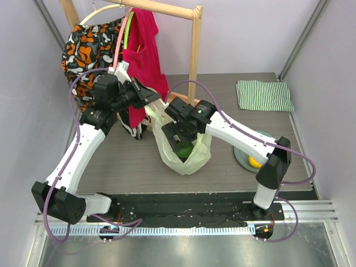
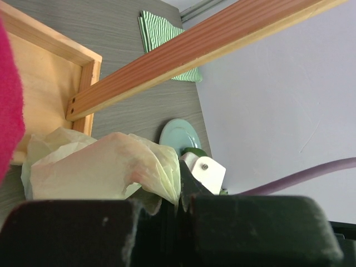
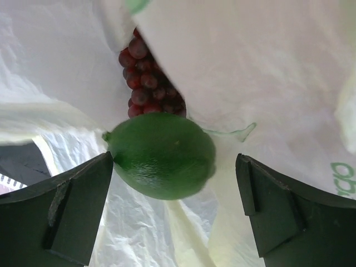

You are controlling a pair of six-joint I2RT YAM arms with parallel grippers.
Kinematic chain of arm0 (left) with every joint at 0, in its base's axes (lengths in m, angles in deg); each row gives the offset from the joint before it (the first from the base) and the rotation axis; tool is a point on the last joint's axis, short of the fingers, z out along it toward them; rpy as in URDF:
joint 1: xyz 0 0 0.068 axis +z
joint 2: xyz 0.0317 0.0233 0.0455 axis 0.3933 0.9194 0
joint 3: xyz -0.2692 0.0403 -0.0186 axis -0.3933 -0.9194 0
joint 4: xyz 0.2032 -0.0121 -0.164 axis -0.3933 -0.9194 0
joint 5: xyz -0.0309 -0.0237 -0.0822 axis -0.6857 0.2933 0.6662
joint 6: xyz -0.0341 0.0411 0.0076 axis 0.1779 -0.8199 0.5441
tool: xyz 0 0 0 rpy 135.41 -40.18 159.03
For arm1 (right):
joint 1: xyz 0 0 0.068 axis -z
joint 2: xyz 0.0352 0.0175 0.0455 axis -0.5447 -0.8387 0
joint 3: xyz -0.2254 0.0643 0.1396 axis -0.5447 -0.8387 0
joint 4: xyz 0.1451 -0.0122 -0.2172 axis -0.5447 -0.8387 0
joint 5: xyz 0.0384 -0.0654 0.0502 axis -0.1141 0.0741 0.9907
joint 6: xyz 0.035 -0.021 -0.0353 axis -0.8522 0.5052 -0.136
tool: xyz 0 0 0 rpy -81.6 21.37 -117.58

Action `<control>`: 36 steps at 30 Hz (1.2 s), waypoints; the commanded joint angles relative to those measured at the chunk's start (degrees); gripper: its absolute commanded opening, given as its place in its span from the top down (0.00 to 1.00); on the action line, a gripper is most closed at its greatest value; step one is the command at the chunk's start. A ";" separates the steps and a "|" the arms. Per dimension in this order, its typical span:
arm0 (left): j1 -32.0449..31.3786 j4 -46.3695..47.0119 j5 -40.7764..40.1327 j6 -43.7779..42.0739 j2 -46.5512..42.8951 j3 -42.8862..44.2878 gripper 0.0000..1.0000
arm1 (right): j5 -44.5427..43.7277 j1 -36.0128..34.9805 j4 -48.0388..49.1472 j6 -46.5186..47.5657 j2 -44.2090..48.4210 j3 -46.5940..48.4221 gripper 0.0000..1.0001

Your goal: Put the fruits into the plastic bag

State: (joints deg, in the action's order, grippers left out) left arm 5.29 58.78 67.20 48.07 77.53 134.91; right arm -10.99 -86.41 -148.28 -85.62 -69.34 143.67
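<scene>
The pale-green plastic bag [image 1: 192, 158] stands at the table's middle. My left gripper [image 1: 147, 100] is shut on its upper left edge and holds it up; in the left wrist view the bag's film [image 2: 105, 167] is pinched in the closed jaws [image 2: 182, 196]. My right gripper [image 1: 186, 135] is over the bag's mouth, open. In the right wrist view a green avocado-like fruit [image 3: 161, 156] lies loose between the spread fingers [image 3: 175, 167], inside the bag, with the dark red grape bunch [image 3: 147, 83] beyond it. A yellow fruit [image 1: 254, 162] sits on the grey plate [image 1: 245, 147].
A wooden hanger rack post [image 1: 194, 55] stands just behind the bag, with a red garment [image 1: 142, 50] and a patterned one [image 1: 89, 47] hanging. A green-and-white striped cloth [image 1: 264, 95] lies at the back right. The rack's bar [image 2: 194, 55] crosses the left wrist view.
</scene>
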 commanded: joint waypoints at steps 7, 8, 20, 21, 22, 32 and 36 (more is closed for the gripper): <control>0.20 2.51 0.99 -0.45 -0.63 0.70 1.00 | 3.12 0.41 2.75 0.47 1.69 1.83 0.00; 0.20 2.50 1.00 -0.45 -0.63 0.79 1.00 | 3.65 0.41 3.88 0.82 2.04 1.83 0.00; 0.20 2.50 0.64 -0.36 -0.81 0.17 1.00 | 17.44 0.41 23.65 4.95 14.43 -0.63 0.03; 0.20 2.50 0.64 -0.36 -0.81 0.17 1.00 | 18.59 0.41 25.41 4.86 15.40 -1.07 0.04; 0.20 2.42 0.64 -0.36 -0.72 0.17 1.00 | 19.55 0.41 29.08 4.51 17.06 -1.33 0.05; 0.20 2.50 0.56 -0.27 -1.16 -0.35 1.00 | 14.38 16.02 31.85 -1.02 21.11 1.92 0.09; 0.20 1.45 -0.14 -1.06 -1.69 -0.35 1.00 | 8.35 23.51 27.55 -2.94 22.17 2.18 0.07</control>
State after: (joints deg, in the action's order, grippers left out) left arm 5.29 58.82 67.18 48.03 77.53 134.71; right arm 4.05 -68.90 -117.94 -85.14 -48.97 144.26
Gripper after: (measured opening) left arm 0.023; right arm 0.917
